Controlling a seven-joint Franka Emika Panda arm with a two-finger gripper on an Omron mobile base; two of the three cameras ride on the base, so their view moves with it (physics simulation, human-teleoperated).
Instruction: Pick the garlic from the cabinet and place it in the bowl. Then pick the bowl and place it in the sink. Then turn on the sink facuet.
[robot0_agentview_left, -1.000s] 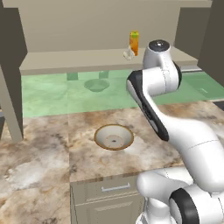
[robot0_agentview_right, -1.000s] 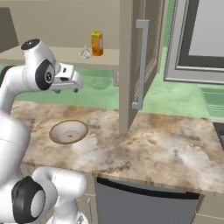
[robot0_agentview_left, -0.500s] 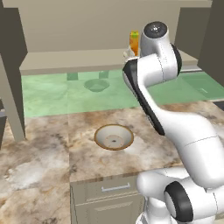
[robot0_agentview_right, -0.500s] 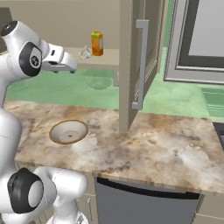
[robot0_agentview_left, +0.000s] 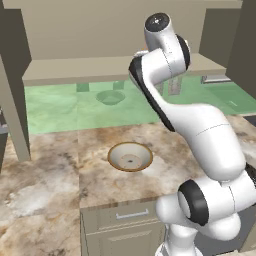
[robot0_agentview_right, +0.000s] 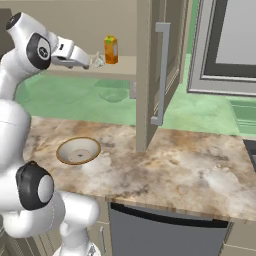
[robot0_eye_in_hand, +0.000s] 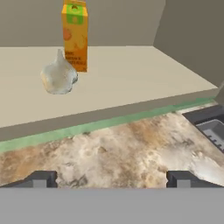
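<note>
2 things were seen on the cabinet shelf: the garlic near its front edge, a little in front of the orange carton. Light, papery and rounded, it was judged best pinched across the bulb. The gripper was spread wide, empty.

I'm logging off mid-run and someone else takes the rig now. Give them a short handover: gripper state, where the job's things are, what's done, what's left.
Gripper: open, holding nothing, raised to shelf height in front of the cabinet and short of the shelf edge.
Garlic: on the cabinet shelf, just in front of the orange carton, left of the gripper's line in the hand view.
Bowl: on the marble counter below, nothing in it.
Sink: a corner shows at the right edge of the hand view.
Done: nothing placed yet.
Left: grasp garlic, drop it in the bowl, move bowl to sink, turn on the faucet.
</note>
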